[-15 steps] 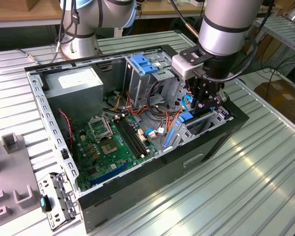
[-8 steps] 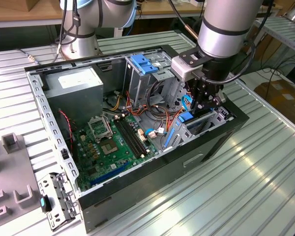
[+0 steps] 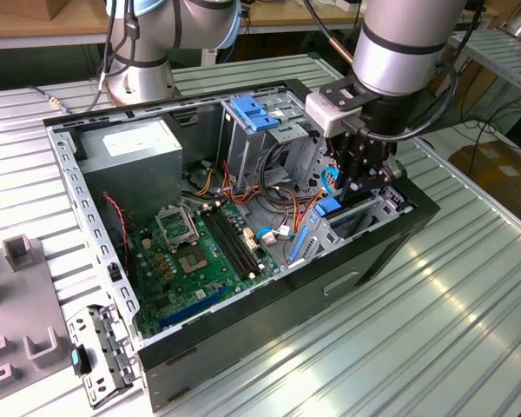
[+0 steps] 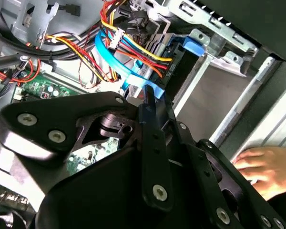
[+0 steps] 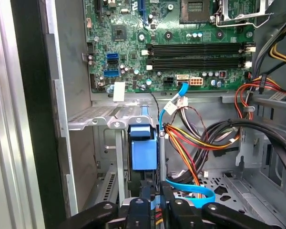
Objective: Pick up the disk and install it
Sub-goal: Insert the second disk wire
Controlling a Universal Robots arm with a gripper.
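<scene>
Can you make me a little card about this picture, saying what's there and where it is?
Place: open computer case on a ribbed metal table
Robot: gripper reaching down into the drive cage at the exterior view's right
Disk: blue-edged disk standing in the cage, right by the gripper
Inside: green motherboard, coloured cables
Person: a hand beside the case

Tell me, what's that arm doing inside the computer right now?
Gripper down in the case's drive bay. Disk sits edge-on in that bay, blue rail showing. Cables crowd alongside; a person's hand rests nearby.
</scene>
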